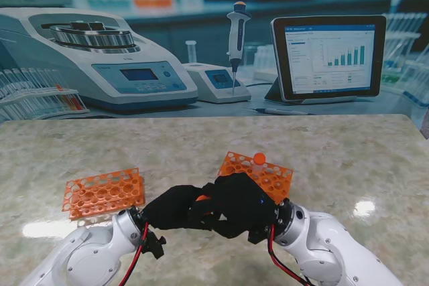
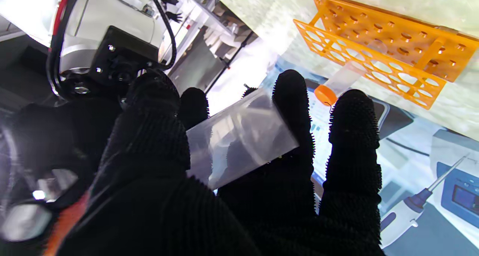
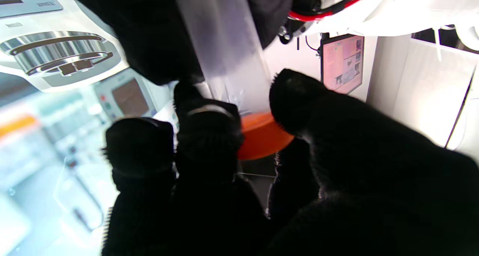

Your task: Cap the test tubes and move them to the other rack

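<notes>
- I judge the capping step is in hand: my left robot hand [image 1: 171,207] and right robot hand [image 1: 242,203] meet low in the stand view, just nearer to me than the right rack [image 1: 258,173]
- The left robot hand is wrapped round a clear test tube [image 2: 239,136], thumb on one side and fingers on the other
- The right robot hand pinches the orange cap [image 3: 262,135] at that tube's mouth, fingertips [image 3: 207,117] closed on its rim
- I cannot tell whether the cap is fully seated; next I would press or twist it home while holding the tube steady, then carry the tube to the left rack [image 1: 104,193], which looks empty
- A capped tube [image 1: 259,159] already stands in the right rack
- The stand view hides the held tube behind the black gloves, showing only a sliver of orange between them
- The left wrist view gives the tube's body and my grip on it; the right wrist view alone shows cap meeting tube
</notes>
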Controlling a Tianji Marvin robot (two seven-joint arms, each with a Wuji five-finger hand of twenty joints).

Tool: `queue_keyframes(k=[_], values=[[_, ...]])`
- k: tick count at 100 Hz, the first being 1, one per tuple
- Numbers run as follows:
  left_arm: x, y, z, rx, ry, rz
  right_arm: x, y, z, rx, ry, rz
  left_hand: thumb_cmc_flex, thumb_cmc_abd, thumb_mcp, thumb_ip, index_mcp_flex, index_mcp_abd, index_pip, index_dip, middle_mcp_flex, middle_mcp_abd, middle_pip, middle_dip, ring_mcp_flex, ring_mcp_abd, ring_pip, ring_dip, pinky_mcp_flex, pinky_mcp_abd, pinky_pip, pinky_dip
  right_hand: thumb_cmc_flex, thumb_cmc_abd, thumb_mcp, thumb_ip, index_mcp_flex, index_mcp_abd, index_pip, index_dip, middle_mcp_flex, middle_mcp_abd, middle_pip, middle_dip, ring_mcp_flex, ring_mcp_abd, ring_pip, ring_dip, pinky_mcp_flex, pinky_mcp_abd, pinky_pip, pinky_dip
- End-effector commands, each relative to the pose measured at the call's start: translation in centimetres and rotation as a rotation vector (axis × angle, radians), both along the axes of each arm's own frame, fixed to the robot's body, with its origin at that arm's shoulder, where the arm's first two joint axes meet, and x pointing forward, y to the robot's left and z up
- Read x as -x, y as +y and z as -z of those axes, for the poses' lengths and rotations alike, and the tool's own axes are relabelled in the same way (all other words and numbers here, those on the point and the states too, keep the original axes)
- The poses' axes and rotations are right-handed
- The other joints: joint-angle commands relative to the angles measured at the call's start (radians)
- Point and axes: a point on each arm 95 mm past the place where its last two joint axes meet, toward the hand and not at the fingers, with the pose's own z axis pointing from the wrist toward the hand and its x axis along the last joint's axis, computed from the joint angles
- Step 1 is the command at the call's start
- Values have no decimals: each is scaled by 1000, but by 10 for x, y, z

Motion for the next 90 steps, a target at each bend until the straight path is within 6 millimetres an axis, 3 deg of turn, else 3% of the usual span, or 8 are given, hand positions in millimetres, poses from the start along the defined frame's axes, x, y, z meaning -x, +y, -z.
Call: queue_keyframes(k=[1, 11, 23, 50, 60, 72, 79, 90], values=[[-2, 2, 2, -6, 8, -11, 8, 5, -2, -7, -1, -24, 8, 41, 4, -15, -18, 13, 35, 24, -26, 5, -16, -13, -23, 1, -5, -3, -4, 10, -15, -16, 124, 174, 221, 145, 160, -63, 150, 17, 164, -365, 114, 14, -52, -38, 34, -9, 19, -3, 33, -11], [-2, 2, 2, -4, 9, -11, 8, 5, -1, 1, 3, -27, 18, 51, 5, -15, -27, 13, 72, 51, -18, -2, 3, 3, -17, -9, 34, 24, 14, -9, 19, -3, 123, 177, 220, 145, 162, -64, 151, 16, 165, -373, 113, 13, -52, -37, 34, -9, 19, -3, 32, -11], [-2, 1, 2, 21, 13, -7, 5, 6, 2, 14, 18, -27, 53, 96, 7, -12, -42, 26, 148, 108, 5, -12, 71, 78, 7, -46, 190, 122, 75, -54, 138, 30, 124, 175, 220, 145, 160, -60, 148, 14, 163, -366, 112, 11, -52, -34, 31, -10, 19, -1, 31, -12], [0, 0, 1, 43, 24, 0, 0, 8, 6, 45, 51, -20, 125, 143, 14, -13, -49, 54, 164, 111, 52, 19, 217, 213, 101, -178, 547, 217, 261, -169, 392, 54, 127, 174, 206, 105, 137, -33, 107, -15, 138, -338, 96, 2, -53, -18, 6, -24, 12, 4, 11, -20], [1, 0, 0, 37, 21, 3, -2, 7, 7, 66, 54, -9, 158, 130, 21, -12, -35, 68, 163, 105, 60, 41, 215, 209, 142, -218, 564, 202, 327, -210, 397, 38, 129, 181, 188, 75, 115, -18, 69, -44, 116, -322, 82, -7, -53, -26, -9, -32, 10, -6, 3, -22], [2, 0, 0, 44, 23, 5, -6, 6, 8, 91, 62, 7, 192, 115, 40, -14, -16, 83, 149, 90, 69, 63, 200, 192, 152, -218, 557, 190, 342, -205, 368, 26, 128, 186, 155, 53, 80, 6, 20, -78, 84, -315, 63, -19, -53, -31, -27, -38, 6, -12, -9, -24], [2, 0, -1, 47, 23, 7, -9, 5, 9, 110, 71, 19, 210, 104, 60, -18, 5, 120, 123, 69, 77, 75, 186, 247, 157, -219, 551, 186, 348, -201, 345, 35, 121, 174, 138, 37, 59, 18, -9, -100, 64, -313, 46, -31, -54, -31, -42, -41, 2, -12, -20, -25], [3, 0, -1, 46, 17, 10, -15, 3, 10, 141, 71, 41, 225, 88, 81, -18, 23, 118, 104, 57, 94, 84, 161, 285, 163, -224, 542, 183, 352, -193, 315, 43, 116, 83, 73, -46, -16, 9, 13, -243, 30, -310, 9, -53, -54, -38, -92, -45, -10, -18, -49, -11]])
